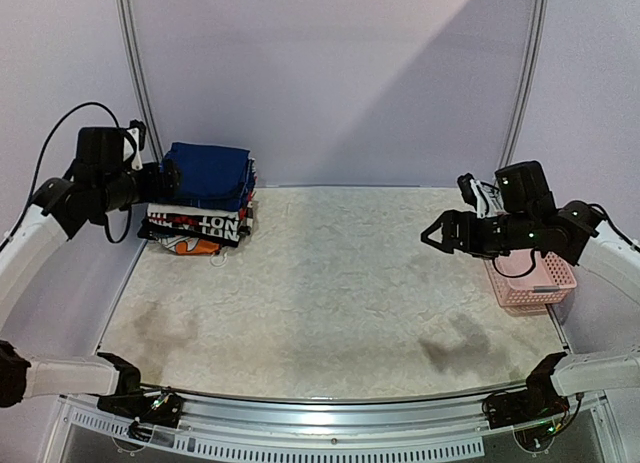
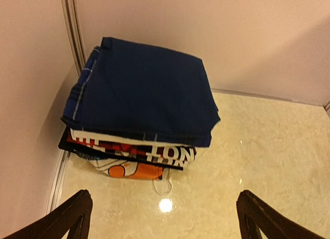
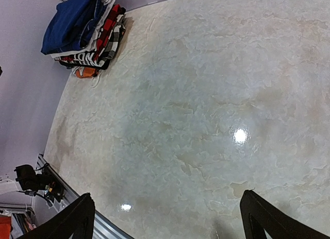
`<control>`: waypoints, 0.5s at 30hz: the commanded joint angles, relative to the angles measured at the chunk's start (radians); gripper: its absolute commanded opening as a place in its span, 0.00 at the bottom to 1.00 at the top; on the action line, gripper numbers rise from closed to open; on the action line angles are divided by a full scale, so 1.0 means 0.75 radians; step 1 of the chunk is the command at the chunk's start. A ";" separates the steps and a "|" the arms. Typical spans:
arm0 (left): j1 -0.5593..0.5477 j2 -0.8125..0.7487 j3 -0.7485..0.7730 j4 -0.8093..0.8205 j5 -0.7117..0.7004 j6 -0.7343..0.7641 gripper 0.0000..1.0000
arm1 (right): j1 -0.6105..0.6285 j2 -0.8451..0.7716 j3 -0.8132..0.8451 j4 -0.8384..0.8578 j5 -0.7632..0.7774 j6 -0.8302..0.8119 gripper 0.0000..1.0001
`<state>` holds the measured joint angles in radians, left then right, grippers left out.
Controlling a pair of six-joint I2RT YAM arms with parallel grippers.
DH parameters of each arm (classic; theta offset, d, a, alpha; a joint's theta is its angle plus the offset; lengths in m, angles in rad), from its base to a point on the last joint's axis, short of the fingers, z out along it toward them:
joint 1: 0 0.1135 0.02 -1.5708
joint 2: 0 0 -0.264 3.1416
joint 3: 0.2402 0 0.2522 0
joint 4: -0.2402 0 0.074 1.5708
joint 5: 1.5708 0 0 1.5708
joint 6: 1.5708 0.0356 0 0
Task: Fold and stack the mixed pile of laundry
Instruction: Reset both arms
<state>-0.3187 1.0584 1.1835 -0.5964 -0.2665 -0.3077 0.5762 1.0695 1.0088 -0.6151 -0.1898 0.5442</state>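
Laundry is stacked in the far-left corner of the table (image 1: 330,293). The dark-blue plaid shirt (image 2: 144,89) is folded square on top of the black-and-white lettered garments (image 2: 154,155), and the pile's back edge is close to the corner post. My left gripper (image 2: 165,195) hovers just in front of the pile, jaws spread wide. My right gripper (image 1: 432,235) hangs over the right side, jaws wide too, just inboard of the pink basket (image 1: 545,283) at the right edge. A broad stretch of bare tabletop lies between the two grippers.
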 commanded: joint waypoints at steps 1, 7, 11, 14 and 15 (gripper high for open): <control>-0.137 -0.146 -0.189 -0.017 -0.133 -0.053 0.99 | 0.011 -0.074 0.002 -0.007 -0.031 -0.011 0.99; -0.276 -0.361 -0.393 -0.044 -0.195 -0.090 0.99 | 0.012 -0.185 -0.077 0.070 -0.024 -0.003 0.99; -0.330 -0.475 -0.539 -0.016 -0.156 -0.132 1.00 | 0.012 -0.291 -0.179 0.159 0.032 0.012 0.99; -0.362 -0.530 -0.633 0.011 -0.105 -0.170 0.99 | 0.012 -0.401 -0.286 0.267 0.063 0.026 0.99; -0.369 -0.537 -0.649 0.000 -0.097 -0.181 0.99 | 0.012 -0.449 -0.334 0.302 0.086 0.038 0.99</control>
<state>-0.5606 0.6834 0.7631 -0.6029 -0.3706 -0.3943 0.5781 0.8249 0.8532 -0.5011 -0.1810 0.5499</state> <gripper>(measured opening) 0.995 0.988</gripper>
